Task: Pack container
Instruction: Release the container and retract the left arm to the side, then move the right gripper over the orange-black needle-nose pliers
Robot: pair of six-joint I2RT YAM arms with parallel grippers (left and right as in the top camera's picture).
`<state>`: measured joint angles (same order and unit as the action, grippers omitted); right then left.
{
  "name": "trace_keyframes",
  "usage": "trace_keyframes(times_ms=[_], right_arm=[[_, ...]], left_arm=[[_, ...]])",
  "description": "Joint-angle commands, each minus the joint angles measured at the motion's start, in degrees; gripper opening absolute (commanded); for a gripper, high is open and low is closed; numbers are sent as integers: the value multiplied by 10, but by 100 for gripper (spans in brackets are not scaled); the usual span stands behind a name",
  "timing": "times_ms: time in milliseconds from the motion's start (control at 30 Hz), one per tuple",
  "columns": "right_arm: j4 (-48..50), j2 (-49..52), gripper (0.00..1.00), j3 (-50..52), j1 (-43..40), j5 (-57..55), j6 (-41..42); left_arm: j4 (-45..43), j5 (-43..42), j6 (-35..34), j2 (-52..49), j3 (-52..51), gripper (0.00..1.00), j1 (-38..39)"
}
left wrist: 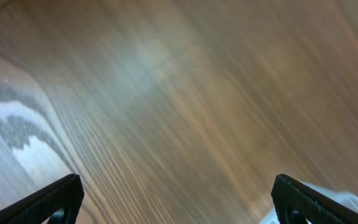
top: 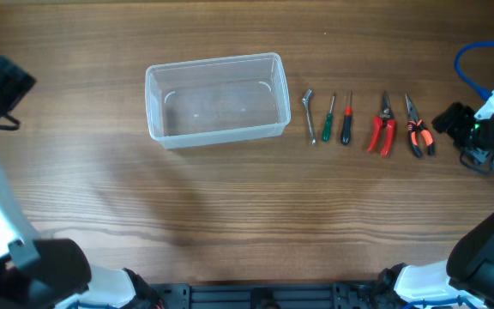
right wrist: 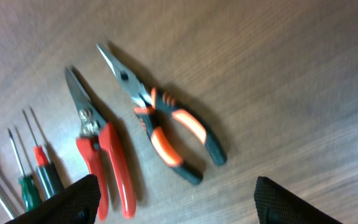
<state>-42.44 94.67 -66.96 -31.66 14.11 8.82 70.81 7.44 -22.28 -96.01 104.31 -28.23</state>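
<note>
Container (top: 213,61) of clear, colourless plastic, a shallow rectangular tub with rounded corners, stands empty on the wooden desk (top: 230,223), beside a row of tools: silver wrench (top: 310,116), green-handled screwdriver (top: 328,122), red-and-black screwdriver (top: 346,124), red-handled snips (top: 382,129), orange-and-black needle-nose pliers (top: 418,130). Left jaws and right jaws are spread wide and hold nothing, the left over bare desk well apart from the tub, the right above the pliers' end of the row. Because the tools lie flat and close together, an off-line descent may catch the snips with the pliers, and the light, unbraced tub may skid if struck.
</note>
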Motion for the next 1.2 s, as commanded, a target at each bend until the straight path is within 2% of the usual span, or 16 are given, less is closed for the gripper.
trace_keyframes(times_ms=[0, 67, 267, 467, 567, 633, 700, 833, 900, 967, 1033, 1167], right_arm=[[-6, 6, 79, -5, 3, -12, 6], [6, 6, 79, -5, 4, -19, -6], [93, 7, 75, -5, 3, -25, -133], [113, 10, 85, -5, 3, -25, -176], [111, 19, 80, -4, 3, -27, -240], [111, 28, 70, -4, 3, -27, -273], [109, 38, 65, -4, 3, -27, -304], [108, 63, 64, -4, 3, -30, -306], [106, 74, 65, -4, 3, -28, -245], [97, 72, 96, -5, 3, -29, -198], [79, 64, 99, -5, 3, -12, -178], [69, 41, 100, -30, 3, -20, -195]], left_arm=[[4, -21, -13, -30, -2, 100, -40], [4, -21, -13, -37, -2, 100, -50], [4, -21, -13, -41, -2, 100, -57], [4, -21, -13, -41, -2, 100, -57], [4, -21, -13, -41, -2, 100, -57], [4, -21, -13, -41, -2, 100, -57], [4, -21, -13, -41, -2, 100, -57], [4, -21, -13, -41, -2, 100, -57], [4, -21, -13, -41, -2, 100, -57], [4, -21, -13, -41, -2, 100, -57], [4, -21, -13, -41, -2, 100, -57], [4, -21, -13, -41, -2, 100, -57]])
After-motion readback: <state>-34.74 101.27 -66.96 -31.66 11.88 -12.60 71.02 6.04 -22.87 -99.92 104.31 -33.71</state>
